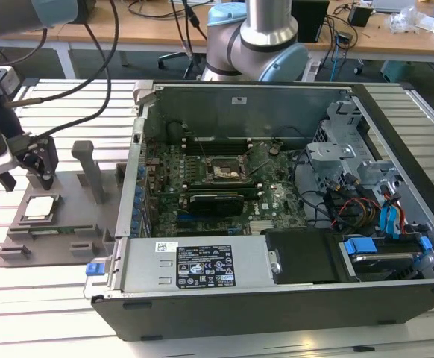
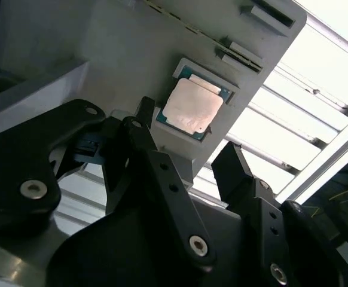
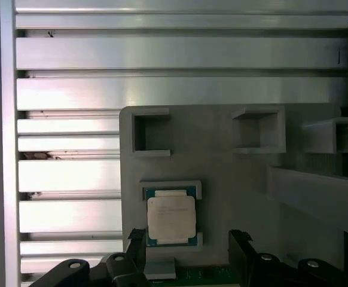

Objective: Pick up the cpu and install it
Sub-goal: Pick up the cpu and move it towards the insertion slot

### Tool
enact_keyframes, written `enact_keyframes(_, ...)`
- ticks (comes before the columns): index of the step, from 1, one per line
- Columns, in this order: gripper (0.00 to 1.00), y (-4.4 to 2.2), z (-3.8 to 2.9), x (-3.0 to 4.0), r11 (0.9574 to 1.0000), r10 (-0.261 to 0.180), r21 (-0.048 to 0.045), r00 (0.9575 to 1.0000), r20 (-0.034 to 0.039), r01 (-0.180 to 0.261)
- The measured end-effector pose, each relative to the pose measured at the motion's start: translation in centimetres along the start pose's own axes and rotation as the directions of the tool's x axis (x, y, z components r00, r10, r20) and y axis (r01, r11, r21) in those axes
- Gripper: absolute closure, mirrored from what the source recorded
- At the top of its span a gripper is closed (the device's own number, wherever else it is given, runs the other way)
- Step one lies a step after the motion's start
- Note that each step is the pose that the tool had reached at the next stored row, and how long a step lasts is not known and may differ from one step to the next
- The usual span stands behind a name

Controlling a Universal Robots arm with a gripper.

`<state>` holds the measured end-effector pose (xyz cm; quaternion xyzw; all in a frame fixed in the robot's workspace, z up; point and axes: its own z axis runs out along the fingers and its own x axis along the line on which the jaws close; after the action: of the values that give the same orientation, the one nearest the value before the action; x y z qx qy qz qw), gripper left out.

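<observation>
— Steel computer case (image 1: 277, 186): one, well apart from the gripper (image 2: 188, 133). Grey fixture tray (image 1: 75, 216): one, beneath it.
— Gripper state?
— Fingers apart, empty. One cpu (image 3: 171, 218) lies in its tray pocket, below the gap, untouched.
— Step?
— Pickup approach, I judge. A grasp calls for straddling the chip's edges squarely.

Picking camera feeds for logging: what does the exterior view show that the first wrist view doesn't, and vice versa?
Exterior view: the open computer case and the socket on its board. First wrist view: two empty square pockets, seen from above. Both: the cpu lying in the grey tray, open fingers near it, not touching.
</observation>
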<state>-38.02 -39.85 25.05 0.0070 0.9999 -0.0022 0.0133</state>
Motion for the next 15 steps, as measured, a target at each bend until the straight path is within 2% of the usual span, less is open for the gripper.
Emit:
enact_keyframes(8, 0.34, 0.00, 1.11, 0.16, 1.0000, 0.000, 0.0000, 1.0000, 0.0000, 0.000)
enact_keyframes(15, 0.34, 0.00, 1.82, 0.21, 1.0000, 0.000, 0.0000, 1.0000, 0.0000, 0.000)
